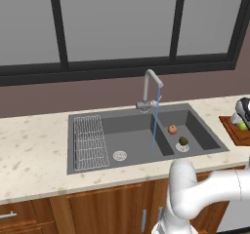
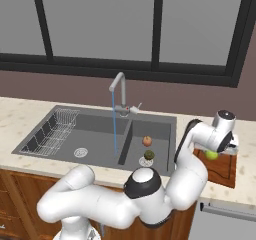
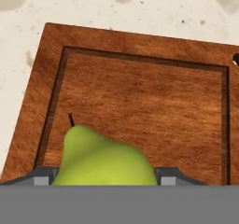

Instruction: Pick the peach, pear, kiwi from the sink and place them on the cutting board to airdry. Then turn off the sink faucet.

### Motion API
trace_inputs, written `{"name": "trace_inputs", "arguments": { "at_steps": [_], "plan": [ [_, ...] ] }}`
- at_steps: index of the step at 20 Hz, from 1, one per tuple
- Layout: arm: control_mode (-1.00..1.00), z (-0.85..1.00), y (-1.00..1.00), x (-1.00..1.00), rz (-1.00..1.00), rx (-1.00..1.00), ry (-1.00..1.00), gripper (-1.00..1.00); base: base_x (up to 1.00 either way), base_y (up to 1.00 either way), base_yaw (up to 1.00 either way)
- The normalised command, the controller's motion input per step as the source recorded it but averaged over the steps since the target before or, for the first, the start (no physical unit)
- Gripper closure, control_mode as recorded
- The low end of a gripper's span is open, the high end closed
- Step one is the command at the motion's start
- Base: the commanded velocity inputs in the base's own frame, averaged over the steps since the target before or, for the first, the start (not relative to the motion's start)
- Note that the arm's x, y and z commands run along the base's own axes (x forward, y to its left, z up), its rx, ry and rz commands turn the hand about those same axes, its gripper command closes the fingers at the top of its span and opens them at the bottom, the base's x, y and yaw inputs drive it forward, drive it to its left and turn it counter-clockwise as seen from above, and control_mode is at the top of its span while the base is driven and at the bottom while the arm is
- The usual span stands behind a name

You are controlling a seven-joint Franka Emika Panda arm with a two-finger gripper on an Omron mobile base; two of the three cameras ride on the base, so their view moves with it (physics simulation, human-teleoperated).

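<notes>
My gripper (image 2: pixel 214 153) is shut on the yellow-green pear (image 2: pixel 212 155), holding it just above the reddish-brown cutting board (image 2: pixel 223 173) on the counter right of the sink. In the hand view the pear (image 3: pixel 102 160) sits between the two fingertips over the board's (image 3: pixel 140 92) near left part. The reddish peach (image 1: pixel 172 129) and the dark kiwi (image 1: pixel 183 141) lie in the right basin of the dark grey sink (image 1: pixel 97 116), the kiwi by the drain. A thin blue stream (image 1: pixel 155 126) runs from the silver sink faucet (image 1: pixel 148 89).
A wire rack (image 1: pixel 90 141) lies in the left basin beside a round drain (image 1: pixel 120 155). Speckled beige counter (image 1: pixel 29 155) surrounds the sink. A dark-framed window (image 1: pixel 117 28) stands behind the faucet. Wooden cabinet fronts (image 1: pixel 97 208) sit below.
</notes>
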Motion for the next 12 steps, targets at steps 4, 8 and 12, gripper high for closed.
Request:
{"name": "trace_inputs", "arguments": {
  "at_steps": [4,8,12],
  "plan": [
    [-1.0,-0.03,0.0,-0.06,0.0,0.0,-0.03,-1.0,0.0,0.0,0.0],
    [-1.0,0.07,0.06,-0.17,0.0,0.0,-0.09,-1.0,0.0,0.0,0.0],
    [-1.0,0.24,0.26,-0.16,0.0,0.0,-0.11,-1.0,0.0,0.0,0.0]
  ]
}}
